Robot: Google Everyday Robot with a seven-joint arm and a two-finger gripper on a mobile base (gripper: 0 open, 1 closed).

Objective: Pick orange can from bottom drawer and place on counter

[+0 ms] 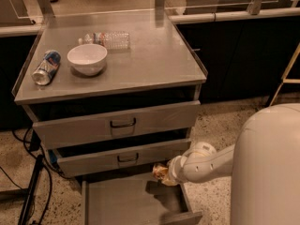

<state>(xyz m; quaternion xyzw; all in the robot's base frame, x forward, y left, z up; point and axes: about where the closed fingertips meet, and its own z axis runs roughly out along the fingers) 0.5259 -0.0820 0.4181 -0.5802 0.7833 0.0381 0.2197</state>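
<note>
Pincer [167, 173] hangs just above the open bottom drawer [117, 204], near its back corner, closed around the orange can [159, 172]. The can sits at its tip on the cabinet side, clear of the drawer floor; I cannot tell whether it is upright. The surface [154, 64] lies well above, past two drawer fronts, so I reckon the carry goes outward, then up.

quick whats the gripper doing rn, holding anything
gripper: closed on the orange can, over the open bottom drawer
</note>
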